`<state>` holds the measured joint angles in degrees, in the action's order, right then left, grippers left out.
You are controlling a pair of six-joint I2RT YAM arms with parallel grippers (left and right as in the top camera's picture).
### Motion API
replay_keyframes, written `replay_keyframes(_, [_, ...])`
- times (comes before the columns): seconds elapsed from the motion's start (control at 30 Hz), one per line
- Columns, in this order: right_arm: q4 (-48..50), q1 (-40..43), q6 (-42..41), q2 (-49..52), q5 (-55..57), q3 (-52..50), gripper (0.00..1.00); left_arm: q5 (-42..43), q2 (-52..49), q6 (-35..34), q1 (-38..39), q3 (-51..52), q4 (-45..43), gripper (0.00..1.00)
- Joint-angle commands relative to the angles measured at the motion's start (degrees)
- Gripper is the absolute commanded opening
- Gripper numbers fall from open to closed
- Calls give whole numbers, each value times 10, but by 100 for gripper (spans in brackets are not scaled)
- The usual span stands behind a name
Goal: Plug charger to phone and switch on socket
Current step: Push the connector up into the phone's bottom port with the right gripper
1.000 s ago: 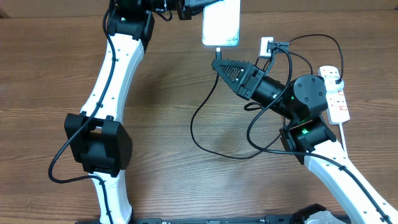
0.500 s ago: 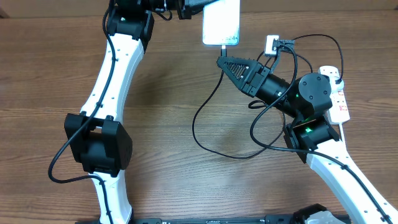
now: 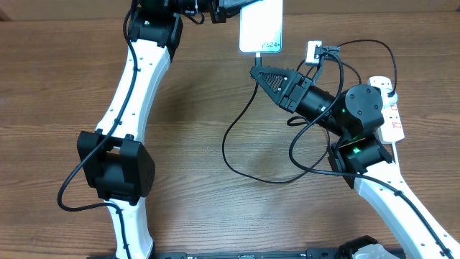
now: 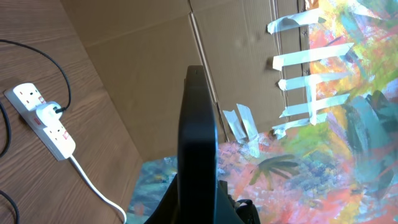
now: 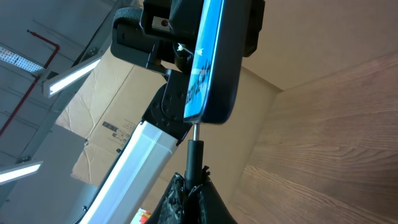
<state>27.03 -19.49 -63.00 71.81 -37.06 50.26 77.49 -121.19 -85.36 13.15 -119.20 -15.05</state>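
My left gripper [image 3: 228, 7] is shut on the phone [image 3: 261, 27] and holds it in the air at the table's far edge, lit screen up. The left wrist view shows the phone edge-on [image 4: 198, 143]. My right gripper [image 3: 256, 70] is shut on the charger's black connector [image 5: 194, 155], just below the phone's lower edge. In the right wrist view the connector's metal tip meets the bottom edge of the phone [image 5: 214, 56]. The charger cable [image 3: 230, 155] loops over the table. The white socket strip [image 3: 390, 111] lies at the right, with a plug in it [image 4: 47, 112].
The socket's thick white cord [image 4: 93, 186] trails off the strip. A cardboard wall [image 4: 155, 74] stands behind the table's far edge. The black cable [image 3: 366, 43] also arcs above the right arm towards the strip.
The right gripper has moved slightly right with the connector. The left gripper has shifted the phone slightly to the right.
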Motion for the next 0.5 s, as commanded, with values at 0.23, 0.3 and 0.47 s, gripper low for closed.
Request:
replay_keyframes(0.23, [5,9,0,3,24,4,4,5,9,10,7,-10,-7,4])
replay_keyframes(0.3, [5,13,-1,3,24,4,4,4,9,10,7,-10,-7,4])
replay_keyframes(0.47, [6,22,-9,3,24,4,4,5,9,10,7,-10,-7,4])
